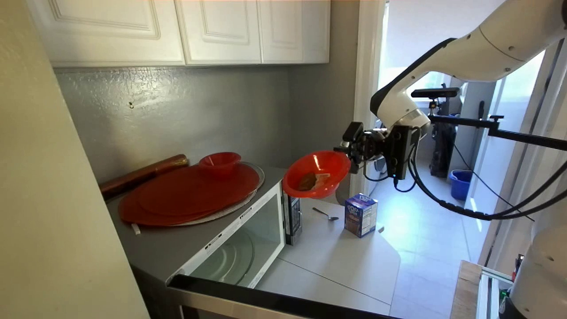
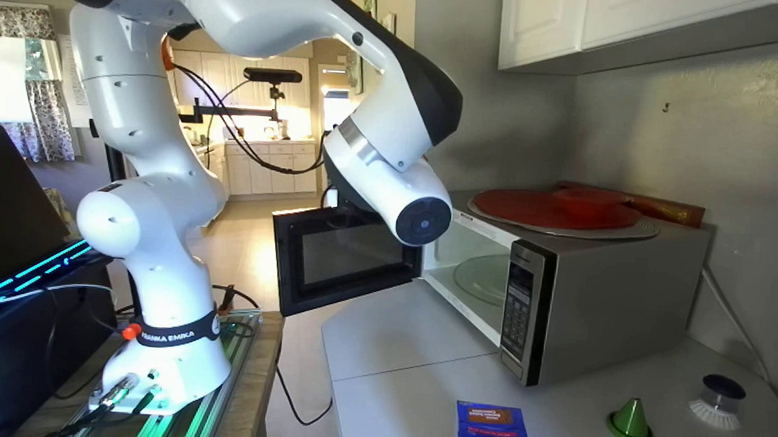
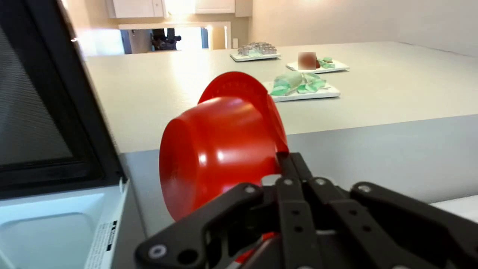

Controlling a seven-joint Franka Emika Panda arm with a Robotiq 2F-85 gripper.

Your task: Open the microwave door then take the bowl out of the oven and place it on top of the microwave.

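Red bowl held up in the air near the front of the microwave. Tilted, mouth turned sideways; something brown and pale inside, unclear what. Gripper: jaws pinched together on the bowl's rim. In an exterior view the bowl overlaps the microwave's upper corner above the control panel; cannot tell whether they touch.

Edges: microwave door stands wide, jutting forward from the microwave's hinge end and, as seen, past the edge of the counter. Between door and control panel the microwave's mouth lies exposed, glass turntable within. Open room ahead of that mouth; robot arm extends into it from the front. Up top, a grey strip shows along the microwave's front edge; behind that, a broad flat red platter over a pale round mat, second red bowl set on the platter, reddish roll along the back.

Surface: white counter runs under the microwave, out ahead of it and past its control-panel end. Off that end: spoon, blue Pop-Tarts box, green cone-shaped thing, brush with white bristles.

Room: white wall cabinets above the microwave, grey wall behind it. Farther out past the control-panel end, pale floor and a blue bucket.
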